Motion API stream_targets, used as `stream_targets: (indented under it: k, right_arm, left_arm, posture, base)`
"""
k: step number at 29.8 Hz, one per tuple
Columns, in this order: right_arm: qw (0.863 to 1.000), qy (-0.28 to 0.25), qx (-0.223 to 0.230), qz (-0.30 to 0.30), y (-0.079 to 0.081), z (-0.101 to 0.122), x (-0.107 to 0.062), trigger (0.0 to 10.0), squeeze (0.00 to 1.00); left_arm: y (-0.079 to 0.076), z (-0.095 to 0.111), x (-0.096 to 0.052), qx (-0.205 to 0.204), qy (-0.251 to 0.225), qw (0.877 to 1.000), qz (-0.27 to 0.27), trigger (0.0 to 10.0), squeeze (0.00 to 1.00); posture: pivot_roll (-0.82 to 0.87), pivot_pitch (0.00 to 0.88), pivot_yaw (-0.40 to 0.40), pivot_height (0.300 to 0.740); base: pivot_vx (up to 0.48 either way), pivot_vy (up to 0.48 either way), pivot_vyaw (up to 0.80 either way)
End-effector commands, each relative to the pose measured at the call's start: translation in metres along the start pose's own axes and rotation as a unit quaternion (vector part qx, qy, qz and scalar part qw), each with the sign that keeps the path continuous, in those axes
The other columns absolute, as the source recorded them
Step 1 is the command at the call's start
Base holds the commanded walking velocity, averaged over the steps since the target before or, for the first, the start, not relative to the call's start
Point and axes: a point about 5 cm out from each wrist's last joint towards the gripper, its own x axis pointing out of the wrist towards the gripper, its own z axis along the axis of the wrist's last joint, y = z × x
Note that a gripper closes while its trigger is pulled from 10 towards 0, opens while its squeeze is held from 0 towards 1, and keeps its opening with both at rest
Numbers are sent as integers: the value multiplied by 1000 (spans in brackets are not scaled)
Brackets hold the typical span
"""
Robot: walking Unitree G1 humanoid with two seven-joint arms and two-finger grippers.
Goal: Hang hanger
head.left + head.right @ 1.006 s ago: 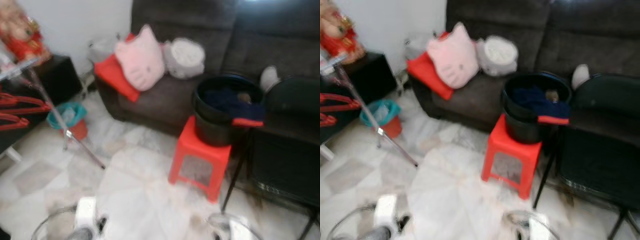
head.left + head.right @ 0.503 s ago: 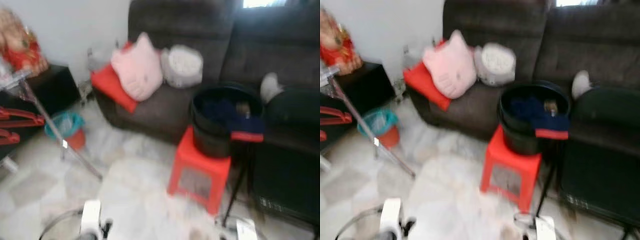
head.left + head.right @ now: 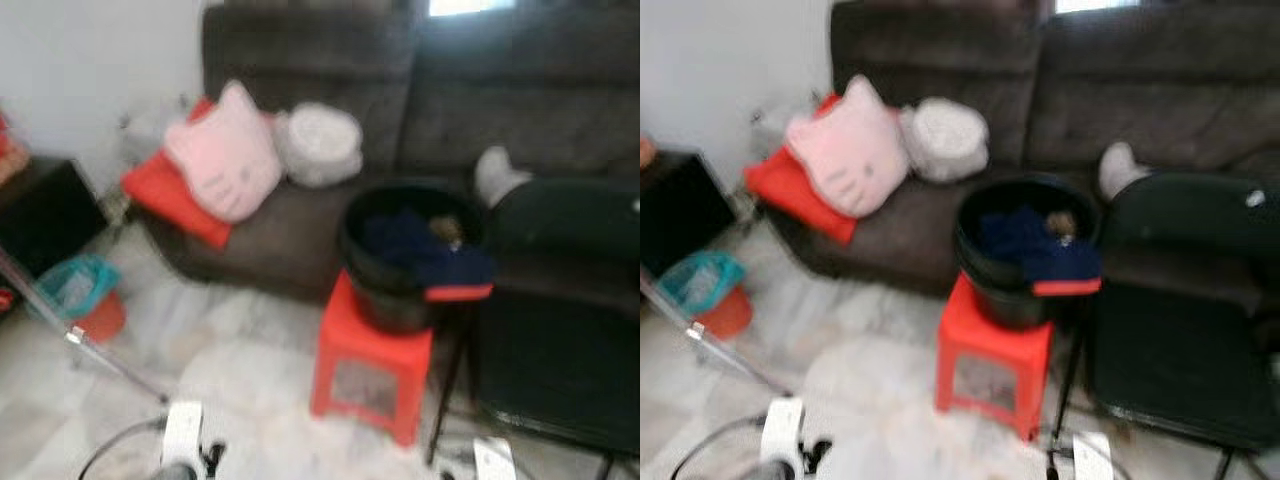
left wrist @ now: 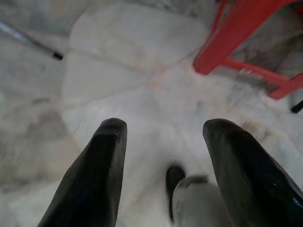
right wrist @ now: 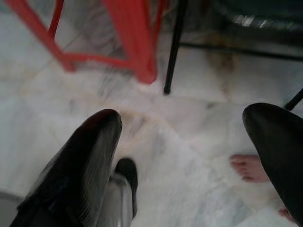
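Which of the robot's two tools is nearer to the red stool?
Right, though only slightly. The right tool hangs open above the floor just short of the red stool's legs, beside the black chair. The left tool, also open, hangs farther off to the stool's left.

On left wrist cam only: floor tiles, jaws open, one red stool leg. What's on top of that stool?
Observer: A black bucket sits on the red stool, with dark blue clothing heaped inside and draped over its rim.
Operator: Anything on the stool's far side, robot's right?
Observer: A black folding chair stands close beside it.
Operator: Right arm doing anything?
Observer: The right gripper hangs low over the floor, jaws wide apart and empty, with a person's bare foot on the tiles near it.
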Motion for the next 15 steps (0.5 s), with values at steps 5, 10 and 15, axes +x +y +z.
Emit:
stream_targets:
  k: [5, 10, 15]
  right_arm:
    - [1000, -9, 0, 12, 10, 4, 1, 10000, 0]
    - [1000, -10, 3, 9, 9, 4, 1, 10000, 0]
    - [1000, -11, 3, 9, 9, 5, 1, 10000, 0]
  left_arm:
    - [11, -3, -2, 8, 5, 1000, 13, 10000, 0]
    - [13, -4, -3, 6, 6, 1000, 16, 10000, 0]
    - [12, -4, -3, 6, 6, 1000, 15, 10000, 0]
  posture:
    - [32, 0, 16, 740]
    - [33, 0, 16, 740]
    - [31, 0, 16, 740]
  base:
    - [289, 0, 0]
    - [288, 0, 0]
    - [286, 0, 0]
